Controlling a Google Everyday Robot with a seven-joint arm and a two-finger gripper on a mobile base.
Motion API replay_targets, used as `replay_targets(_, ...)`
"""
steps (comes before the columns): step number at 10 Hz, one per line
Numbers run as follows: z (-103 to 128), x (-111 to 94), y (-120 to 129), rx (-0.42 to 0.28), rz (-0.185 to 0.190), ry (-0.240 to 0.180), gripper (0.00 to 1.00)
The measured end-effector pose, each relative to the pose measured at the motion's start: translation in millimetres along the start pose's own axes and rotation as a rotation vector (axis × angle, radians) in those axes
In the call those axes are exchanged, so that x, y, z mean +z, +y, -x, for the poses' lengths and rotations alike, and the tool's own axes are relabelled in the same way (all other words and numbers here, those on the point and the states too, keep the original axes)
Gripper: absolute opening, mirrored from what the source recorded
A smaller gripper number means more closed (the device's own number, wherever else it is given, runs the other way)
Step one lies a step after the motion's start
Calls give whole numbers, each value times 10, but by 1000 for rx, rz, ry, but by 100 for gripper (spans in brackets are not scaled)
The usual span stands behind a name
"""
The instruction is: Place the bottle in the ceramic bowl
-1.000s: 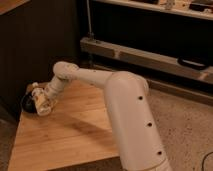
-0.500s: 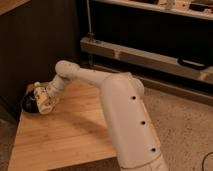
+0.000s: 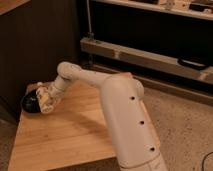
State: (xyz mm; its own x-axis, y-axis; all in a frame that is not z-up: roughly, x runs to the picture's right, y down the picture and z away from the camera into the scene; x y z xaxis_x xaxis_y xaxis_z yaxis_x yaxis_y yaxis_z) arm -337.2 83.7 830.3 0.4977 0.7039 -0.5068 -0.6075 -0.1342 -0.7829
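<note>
Gripper [image 3: 44, 100] shut beside bowl [image 3: 30, 103], far left; bottle likely light, stiff, slick, best held mid-body.

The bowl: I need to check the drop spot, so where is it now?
The bowl sits at the wooden table's far left edge, partly hidden behind the shut gripper.

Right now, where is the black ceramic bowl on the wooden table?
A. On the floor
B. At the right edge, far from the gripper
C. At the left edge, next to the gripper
C: the ceramic bowl sits at the wooden table's left edge, where the gripper reaches it.
</note>
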Motion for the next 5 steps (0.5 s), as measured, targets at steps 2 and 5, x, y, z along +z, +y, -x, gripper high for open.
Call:
replay_targets(2, 16, 14, -9, 8, 6, 6, 14)
replay_targets(5, 25, 67, 1, 20, 8, 36, 45)
